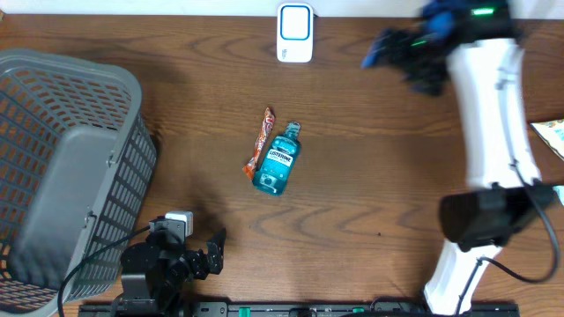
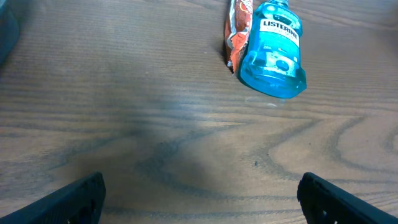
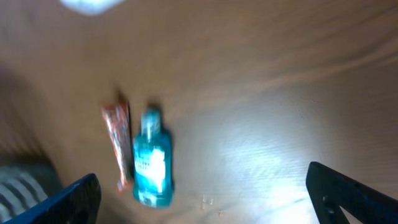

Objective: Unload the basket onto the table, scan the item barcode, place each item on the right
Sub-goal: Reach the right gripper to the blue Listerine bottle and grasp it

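The mouthwash bottle lies on its side near the middle of the tabletop, label up and reading LISTERINE, its cap pointing toward the far edge. It is clear blue and looks filled with blue liquid; how full it is cannot be told. Neither arm has hold of it. Close along its left side lies a narrow orange snack packet, also flat on the wood; whether the two touch along their whole length is unclear.

Beyond the cap, well apart from it at the far edge, sits the white scanner with a blue-rimmed face.

The left pincer hovers low over bare wood on the near side of the bottle, its fingers spread wide with nothing between them. The right pincer is raised high at the far right, blurred in both the overhead and wrist views, its jaws likewise wide apart and holding nothing; bottle and packet show small beneath it.

At the left edge stands a grey slatted basket, its grey floor in plain view. A pale printed packet pokes in at the right edge.
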Tool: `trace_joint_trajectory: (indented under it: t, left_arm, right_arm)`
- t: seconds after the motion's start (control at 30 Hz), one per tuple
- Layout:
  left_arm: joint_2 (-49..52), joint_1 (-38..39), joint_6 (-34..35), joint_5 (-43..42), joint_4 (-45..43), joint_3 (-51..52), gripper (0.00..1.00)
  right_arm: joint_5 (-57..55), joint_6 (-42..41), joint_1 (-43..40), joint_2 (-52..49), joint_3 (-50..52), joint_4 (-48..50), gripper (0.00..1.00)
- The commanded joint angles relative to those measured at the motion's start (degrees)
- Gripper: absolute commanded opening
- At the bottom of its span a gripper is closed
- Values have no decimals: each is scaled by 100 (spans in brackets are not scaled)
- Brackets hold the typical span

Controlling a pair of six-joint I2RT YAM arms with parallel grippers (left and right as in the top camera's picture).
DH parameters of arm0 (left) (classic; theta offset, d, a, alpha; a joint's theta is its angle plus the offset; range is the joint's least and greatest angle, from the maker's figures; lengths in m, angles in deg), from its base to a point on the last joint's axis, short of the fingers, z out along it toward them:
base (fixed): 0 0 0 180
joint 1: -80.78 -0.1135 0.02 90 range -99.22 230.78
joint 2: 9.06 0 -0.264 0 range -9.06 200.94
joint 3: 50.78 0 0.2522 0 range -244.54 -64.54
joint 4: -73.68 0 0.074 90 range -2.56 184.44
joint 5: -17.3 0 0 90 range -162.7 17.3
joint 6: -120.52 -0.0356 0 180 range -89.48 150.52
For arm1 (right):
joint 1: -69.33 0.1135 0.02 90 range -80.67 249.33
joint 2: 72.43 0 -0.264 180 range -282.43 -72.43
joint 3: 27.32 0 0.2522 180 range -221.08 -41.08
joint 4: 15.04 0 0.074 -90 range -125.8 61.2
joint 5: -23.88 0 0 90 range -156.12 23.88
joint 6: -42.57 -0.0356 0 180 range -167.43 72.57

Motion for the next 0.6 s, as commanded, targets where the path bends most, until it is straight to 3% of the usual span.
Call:
trace_joint_trajectory:
  t: [0.0, 0.1, 0.3, 0.57]
  left_arm:
    - [-4, -20, 48, -74, 275, 59, 98]
    - [-4, -20, 48, -74, 275, 59, 98]
    - [-4, -20, 48, -76, 275, 59, 98]
    - [-4, -20, 48, -74, 275, 59, 98]
  right_arm:
    - [52, -129, 909, -291, 590, 245, 96]
    - [-87, -129, 1530, -568, 883, 625, 92]
    - [-1202, -299, 2465, -1010, 905, 688, 98]
    - [-2155, -535, 3226, -1491, 905, 715, 87]
